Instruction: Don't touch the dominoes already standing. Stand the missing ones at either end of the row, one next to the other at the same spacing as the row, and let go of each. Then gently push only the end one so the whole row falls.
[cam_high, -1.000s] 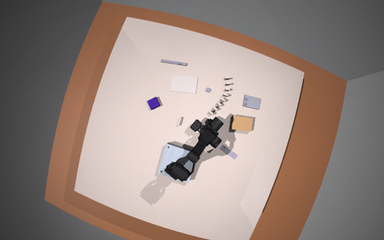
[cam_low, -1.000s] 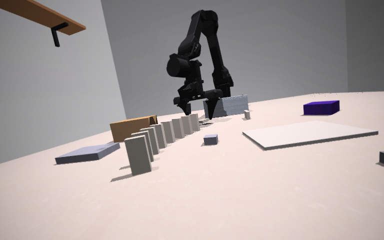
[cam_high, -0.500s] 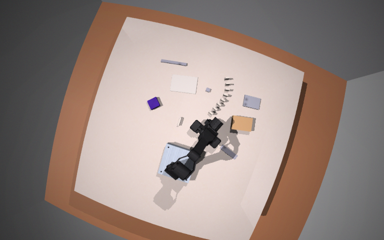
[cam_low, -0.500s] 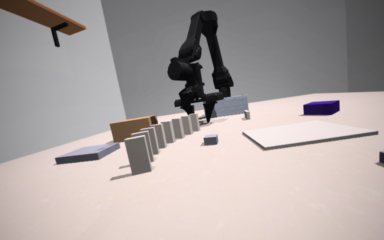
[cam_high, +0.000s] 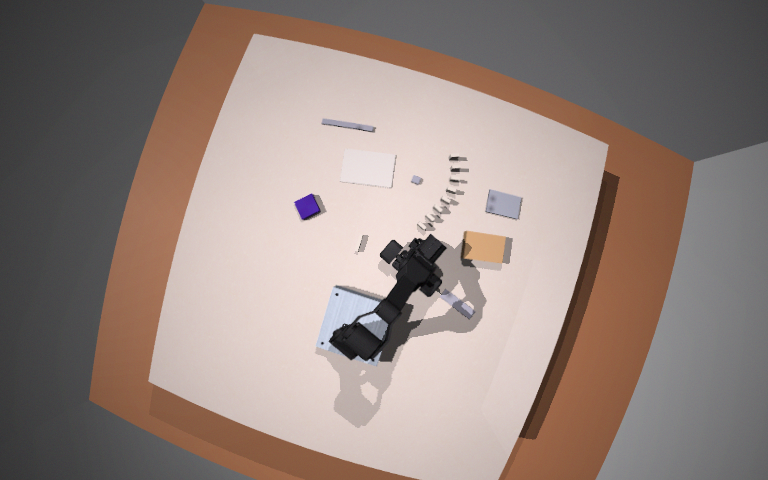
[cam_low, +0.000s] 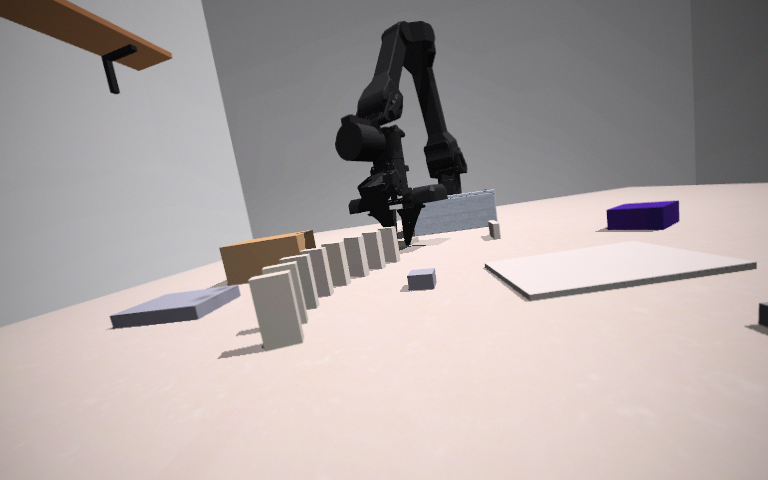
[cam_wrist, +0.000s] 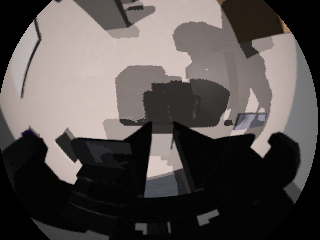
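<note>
A curved row of several pale dominoes (cam_high: 446, 200) (cam_low: 276, 311) stands upright; its near end domino (cam_wrist: 102, 12) shows at the top of the wrist view. My gripper (cam_low: 399, 233) (cam_wrist: 162, 124) is low at the table, just beyond the row's arm-side end, shut on a domino (cam_wrist: 161, 142) that lies flat between the fingers. The fingers hide most of that domino, and the arm covers it from above. Another loose domino (cam_high: 359, 243) (cam_low: 494, 229) (cam_wrist: 67, 145) lies on the table to the side, apart from the row.
An orange box (cam_high: 484, 246) (cam_low: 260, 260) stands beside the row's arm-side end. A lavender slab (cam_high: 506, 206) (cam_low: 175, 302) lies on the same side. A small block (cam_high: 416, 180) (cam_low: 421, 279), white panel (cam_high: 368, 168) (cam_low: 623, 268) and purple block (cam_high: 307, 207) (cam_low: 642, 216) are opposite. A bar (cam_high: 457, 303) lies by the arm.
</note>
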